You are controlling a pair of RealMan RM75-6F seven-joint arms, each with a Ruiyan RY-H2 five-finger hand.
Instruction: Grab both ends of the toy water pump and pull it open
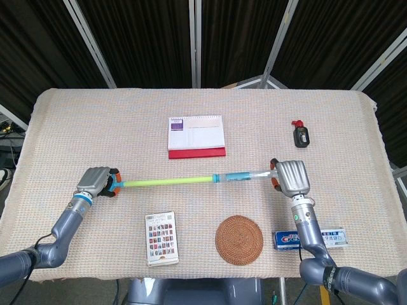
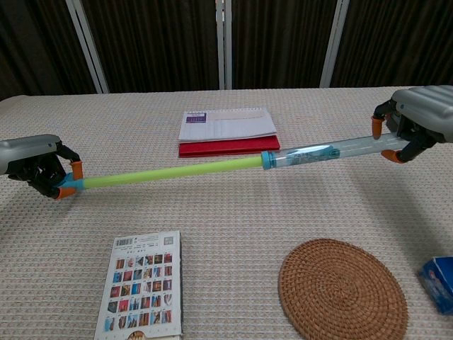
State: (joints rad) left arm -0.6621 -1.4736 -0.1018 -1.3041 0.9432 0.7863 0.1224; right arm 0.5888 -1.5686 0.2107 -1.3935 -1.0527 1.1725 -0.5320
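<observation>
The pump [image 1: 191,181] [image 2: 212,168] is held clear of the table [image 1: 76,127], stretched between the two hands near the front middle. Its green rod is drawn far out of the clear barrel; the blue collar where they meet sits right of centre. The barrel end stands higher than the rod end in the chest view.

The left hand [image 1: 94,182] [image 2: 35,163] has its fingers curled round the blue handle at the rod end, gripping it. The right hand [image 1: 291,178] [image 2: 417,120] is closed on the far end of the barrel, orange fingertips [image 2: 378,126] above and below the tube.

Behind the pump lies a calendar [image 1: 196,136] [image 2: 226,131] with a red base. In front lie a card sheet [image 1: 160,237] [image 2: 141,287], a woven mat [image 1: 239,239] [image 2: 342,289] and a blue box [image 1: 311,238] [image 2: 440,282] beside the right forearm. A small black item [image 1: 301,135] with a red part lies well apart, toward the far right.
</observation>
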